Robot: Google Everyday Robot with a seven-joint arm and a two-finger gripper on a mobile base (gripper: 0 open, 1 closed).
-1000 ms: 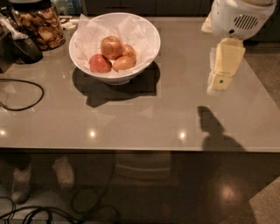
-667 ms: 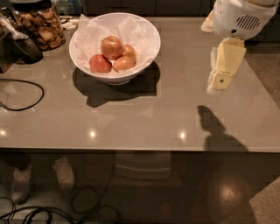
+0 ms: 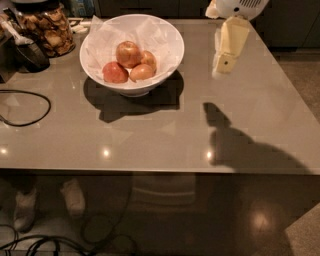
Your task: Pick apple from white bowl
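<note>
In the white bowl (image 3: 173,44), shiny orange-red apple (image 3: 128,53); tool (image 3: 220,69) well apart.

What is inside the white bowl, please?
Crinkled white paper lines the white bowl; the apple and three other apples lie on it. The paper hides the bowl's bottom. The end effector hangs outside the bowl, over the table.

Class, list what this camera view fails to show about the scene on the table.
1. Gripper, above the table right of the white bowl: its arm is cut off by the top edge.
2. Apple: underside hidden by neighbouring apples.
3. Glass jar: top cropped by the top edge.
</note>
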